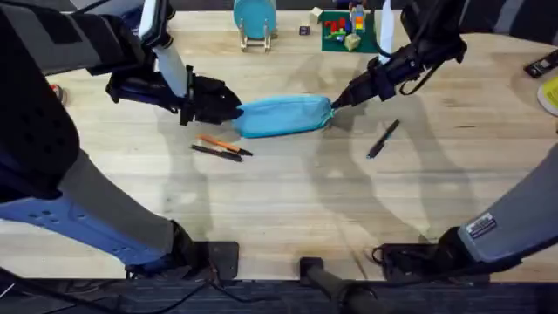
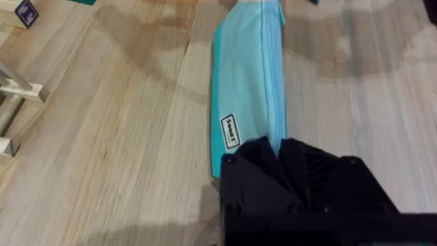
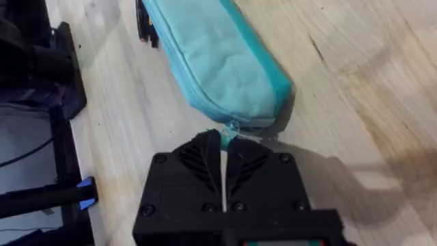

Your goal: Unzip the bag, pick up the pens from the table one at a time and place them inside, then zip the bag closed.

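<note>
At mid-bench, lying lengthwise between both arms: bag (image 1: 283, 115), zipper closed along its full length. Left tool (image 1: 218, 102) clamped shut on the bag's end, anchoring it. Right tool (image 3: 223, 152) closed on a small teal tab, apparently the zipper pull (image 3: 227, 130), at the opposite end. Best done by keeping the anchored end fixed and drawing the pull straight along the seam, low and parallel to the bench (image 1: 288, 201), so fabric stays taut and does not bunch. Near the bag, toward the bases: orange pen (image 1: 223, 143) and black pen (image 1: 214, 153), side by side. Further right, apart: another black pen (image 1: 383, 139). Behind, well clear: teal stand (image 1: 255, 21) and coloured blocks (image 1: 342, 28). Nothing blocking the zipper's path.
</note>
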You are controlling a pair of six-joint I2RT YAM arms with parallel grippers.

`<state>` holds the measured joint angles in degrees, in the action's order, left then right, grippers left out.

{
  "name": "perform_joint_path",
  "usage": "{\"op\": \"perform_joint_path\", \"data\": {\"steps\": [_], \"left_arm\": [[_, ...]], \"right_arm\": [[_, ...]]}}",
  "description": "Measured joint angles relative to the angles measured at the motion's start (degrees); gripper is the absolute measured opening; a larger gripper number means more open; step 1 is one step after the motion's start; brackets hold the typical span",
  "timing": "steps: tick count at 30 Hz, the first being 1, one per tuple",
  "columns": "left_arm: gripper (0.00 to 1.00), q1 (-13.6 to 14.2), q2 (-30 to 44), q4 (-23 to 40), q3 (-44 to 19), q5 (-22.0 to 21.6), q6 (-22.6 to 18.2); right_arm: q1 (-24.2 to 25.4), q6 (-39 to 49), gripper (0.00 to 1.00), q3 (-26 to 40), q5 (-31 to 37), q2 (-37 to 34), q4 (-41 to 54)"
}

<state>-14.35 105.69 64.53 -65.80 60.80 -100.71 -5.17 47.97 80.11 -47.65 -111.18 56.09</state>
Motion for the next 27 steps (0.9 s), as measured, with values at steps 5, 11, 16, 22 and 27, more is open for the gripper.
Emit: {"op": "perform_joint_path", "data": {"steps": [5, 11, 16, 22, 27], "left_arm": [[0.042, 0.0, 0.0, 0.0, 0.0, 0.0, 0.0], [0.042, 0.0, 0.0, 0.0, 0.0, 0.0, 0.0], [0.042, 0.0, 0.0, 0.0, 0.0, 0.0, 0.0], [0.042, 0.0, 0.0, 0.0, 0.0, 0.0, 0.0], [0.042, 0.0, 0.0, 0.2, 0.0, -0.2, 0.0]], "right_arm": [[0.0, 0.0, 0.032, 0.5, -0.2, 0.2, 0.2], [-0.5, -0.2, 0.032, 2.9, -0.6, 2.1, 0.9], [-1.7, -0.2, 0.032, 4.3, -1.4, 2.6, 0.9], [-3.9, -0.2, 0.031, 4.5, -1.9, 2.6, 0.8], [-6.7, -0.2, 0.031, 4.6, -2.1, 2.6, 0.4]]}}
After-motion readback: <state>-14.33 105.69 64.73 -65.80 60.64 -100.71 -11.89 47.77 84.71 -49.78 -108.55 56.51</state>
